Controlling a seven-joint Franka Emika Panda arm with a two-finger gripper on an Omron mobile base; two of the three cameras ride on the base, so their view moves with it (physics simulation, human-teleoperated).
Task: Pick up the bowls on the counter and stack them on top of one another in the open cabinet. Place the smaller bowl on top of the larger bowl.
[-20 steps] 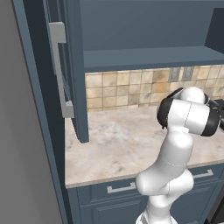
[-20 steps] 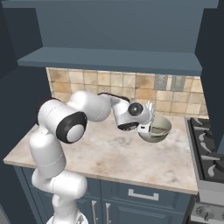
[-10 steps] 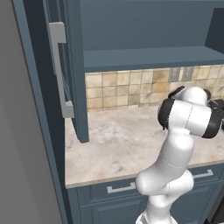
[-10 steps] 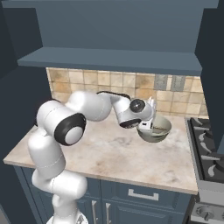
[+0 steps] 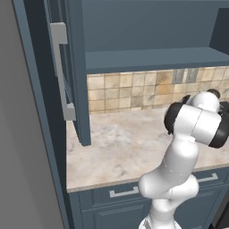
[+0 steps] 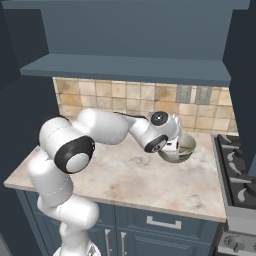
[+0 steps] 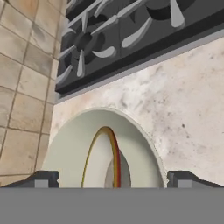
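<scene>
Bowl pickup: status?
End effector open, fingers straddling the bowl. Bowl on the counter by the stove, not lifted. Cabinet shelf above; nothing in the way.

Stove grates (image 7: 131, 26), tiled backsplash (image 6: 125, 97)
</scene>
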